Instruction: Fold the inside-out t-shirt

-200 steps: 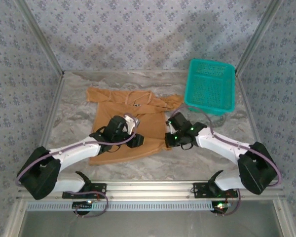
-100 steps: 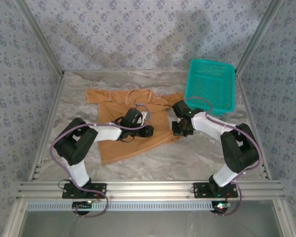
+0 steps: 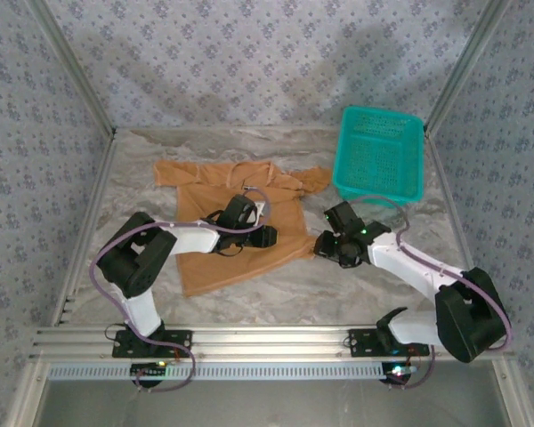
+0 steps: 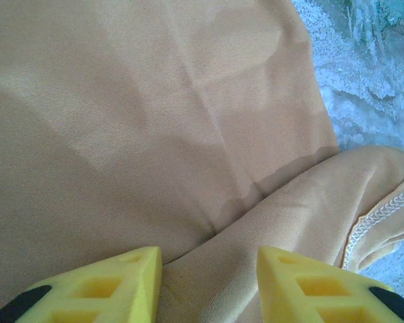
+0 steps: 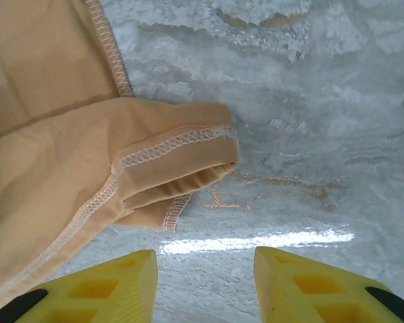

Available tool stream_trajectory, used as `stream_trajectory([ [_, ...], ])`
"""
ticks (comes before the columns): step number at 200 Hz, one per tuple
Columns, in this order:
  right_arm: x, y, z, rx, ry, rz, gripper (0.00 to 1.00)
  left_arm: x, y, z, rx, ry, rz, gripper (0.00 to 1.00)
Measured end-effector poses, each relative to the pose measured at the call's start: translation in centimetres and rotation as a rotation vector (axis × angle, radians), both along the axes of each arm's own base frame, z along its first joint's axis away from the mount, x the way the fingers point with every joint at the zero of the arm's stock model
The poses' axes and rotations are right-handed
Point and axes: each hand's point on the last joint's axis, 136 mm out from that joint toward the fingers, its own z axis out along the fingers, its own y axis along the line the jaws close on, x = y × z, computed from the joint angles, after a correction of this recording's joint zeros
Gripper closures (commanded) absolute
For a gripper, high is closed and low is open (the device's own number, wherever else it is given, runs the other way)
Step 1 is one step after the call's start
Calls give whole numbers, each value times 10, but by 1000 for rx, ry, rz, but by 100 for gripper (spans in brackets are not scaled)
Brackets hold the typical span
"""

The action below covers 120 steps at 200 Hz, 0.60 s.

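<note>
Marble table [image 3: 249,302]; right wrist shows t-shirt [image 5: 47,168] hem stitching, overhead shows basket [image 3: 380,156].

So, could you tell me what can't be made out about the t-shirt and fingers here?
Top external: the left arm covers the middle of the t-shirt; its label is too small to read.
Left wrist: the left fingers are cut off by the bottom edge.
Right wrist: the right fingers likewise; the t-shirt runs past the left edge.

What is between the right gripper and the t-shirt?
Just bare marble table, in the right wrist view: the open right gripper hovers short of the t-shirt.
</note>
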Motion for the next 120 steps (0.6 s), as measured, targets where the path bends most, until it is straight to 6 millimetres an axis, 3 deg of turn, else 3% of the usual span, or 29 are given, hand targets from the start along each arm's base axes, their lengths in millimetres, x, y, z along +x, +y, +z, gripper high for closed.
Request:
stream_trajectory([
  [53,20,11,10,168,-20,-253,59,-1,0,0,-4,8,4,59],
  [120,29,3,12,214,-13,-419,60,-1,0,0,-4,8,4,59],
])
